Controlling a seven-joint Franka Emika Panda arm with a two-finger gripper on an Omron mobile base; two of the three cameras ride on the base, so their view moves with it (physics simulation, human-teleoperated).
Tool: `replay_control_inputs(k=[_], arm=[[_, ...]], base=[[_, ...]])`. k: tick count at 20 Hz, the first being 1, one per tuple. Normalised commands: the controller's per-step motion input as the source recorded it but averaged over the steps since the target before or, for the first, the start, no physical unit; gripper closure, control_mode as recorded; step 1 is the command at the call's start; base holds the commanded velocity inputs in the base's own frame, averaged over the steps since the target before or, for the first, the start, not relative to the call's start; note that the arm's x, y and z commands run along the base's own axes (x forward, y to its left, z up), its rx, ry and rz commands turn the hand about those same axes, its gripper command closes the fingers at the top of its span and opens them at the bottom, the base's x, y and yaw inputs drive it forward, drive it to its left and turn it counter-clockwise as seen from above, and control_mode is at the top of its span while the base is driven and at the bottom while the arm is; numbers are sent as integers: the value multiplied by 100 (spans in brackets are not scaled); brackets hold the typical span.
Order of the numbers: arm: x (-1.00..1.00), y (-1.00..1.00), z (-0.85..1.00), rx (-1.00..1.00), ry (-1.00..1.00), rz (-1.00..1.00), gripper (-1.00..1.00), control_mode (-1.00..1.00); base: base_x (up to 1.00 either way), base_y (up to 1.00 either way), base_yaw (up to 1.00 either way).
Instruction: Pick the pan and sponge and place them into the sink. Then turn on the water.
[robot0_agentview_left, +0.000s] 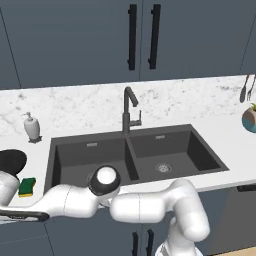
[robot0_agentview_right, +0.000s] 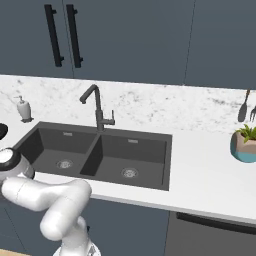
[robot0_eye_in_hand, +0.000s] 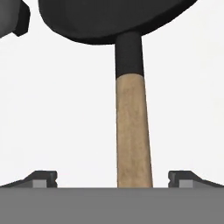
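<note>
Step in hand: the round black frying pan with a slim light wooden handle (robot0_eye_in_hand: 133, 127) is being approached for pickup; nothing is gripped.
Claw: the gripper (robot0_eye_in_hand: 112, 179) is spread wide, its tips standing either side of the handle, apart from it.
Next move: by judgement, a descent and closure on the handle are called for.
Pan location: on the white counter (robot0_agentview_left: 210, 130), left of the dark grey double-basin sink (robot0_agentview_left: 132, 145).
Sponge: the small green-and-yellow sponge (robot0_agentview_left: 27, 186) lies just beside the pan.
Sink contents: both basins hold only drains; no stream is seen at the dark hooked faucet (robot0_agentview_left: 129, 107).
</note>
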Motion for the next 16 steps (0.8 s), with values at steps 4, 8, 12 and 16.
replay_control_inputs(k=[4, 8, 12, 16], arm=[[13, 93, -70, -39, 18, -22, 100, -100], [11, 98, -100, -55, 39, -21, 100, -100], [33, 89, -100, -38, 55, -4, 100, -100], [3, 83, -100, -29, 46, 21, 100, -100]], base=[[0, 0, 0], [0, 0, 0], [0, 0, 0], [0, 0, 0]])
